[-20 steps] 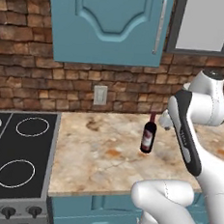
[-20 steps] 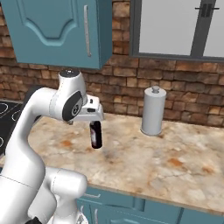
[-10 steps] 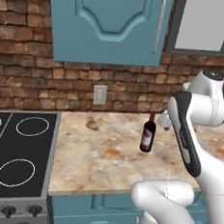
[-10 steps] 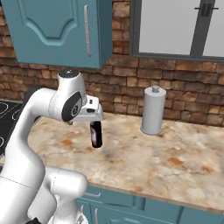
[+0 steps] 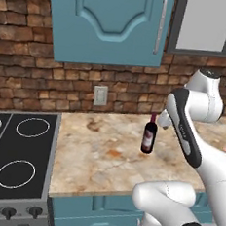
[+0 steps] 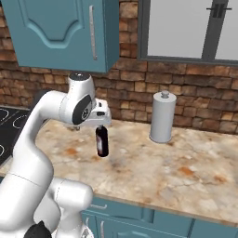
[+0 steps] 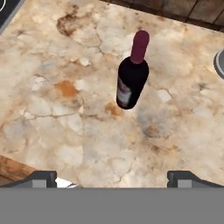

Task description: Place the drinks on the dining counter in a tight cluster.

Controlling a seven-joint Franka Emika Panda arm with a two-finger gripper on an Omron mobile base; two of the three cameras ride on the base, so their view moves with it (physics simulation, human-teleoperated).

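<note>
1. Hovering over the wine bottle (image 7: pixel 132 76) right now, the gripper (image 7: pixel 113 177) has its fingers spread as wide as they go and nothing between them. You can see the two dark fingertips (image 7: pixel 40 177) poking up at the bottom of the hand view, far apart, with bare stone in the gap.

2. The bottle stands upright on the marbled counter (image 5: pixel 96 152) against the brick wall, next to the stove (image 5: pixel 12 164). That's not the dining counter, so it's got a trip ahead of it.

3. The relation that matters: in the hand view the bottle sits ahead of the fingers, roughly centred between them, maybe a touch toward the right one. Cap points up, so its long axis runs vertical in the room.

4. From the right base view the hand sits up at neck height, just beside the bottle (image 6: pixel 102 142), apparently not touching, though the neck is partly hidden there.

5. My guess for the next move: come down and forward so the fingers straddle the body, then squeeze. Grabbing only the neck looks riskier for tipping.

6. The grey canister (image 6: pixel 163 117) stands well apart to the right, so no crowding.
</note>
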